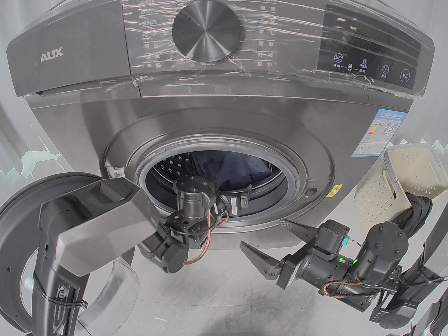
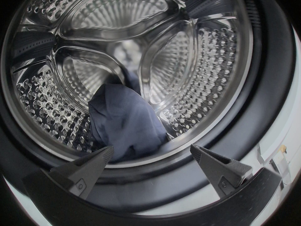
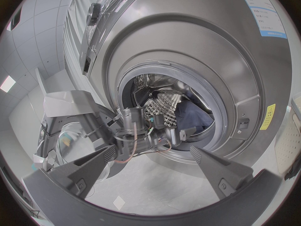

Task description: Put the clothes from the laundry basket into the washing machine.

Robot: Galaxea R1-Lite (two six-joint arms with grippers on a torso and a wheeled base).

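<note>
The grey washing machine (image 1: 326, 159) stands with its round opening uncovered. A dark blue garment (image 2: 125, 120) lies in the steel drum (image 2: 200, 79), against its lower wall; the same garment (image 1: 233, 166) shows through the opening (image 3: 194, 115). My left gripper (image 2: 151, 148) is open and empty at the drum's rubber rim, just outside the garment. It sits at the lower edge of the opening (image 1: 242, 196). My right gripper (image 1: 262, 233) is open and empty, low in front of the machine, to the right of the opening. Its fingers (image 3: 216, 167) point toward the left arm (image 3: 138, 135).
The machine's door (image 1: 18, 239) hangs open at the left, its glass bowl (image 1: 112, 281) near the floor. A cream perforated laundry basket (image 1: 401, 183) stands tilted at the right, beside the machine. Bare grey floor (image 1: 224, 295) lies in front.
</note>
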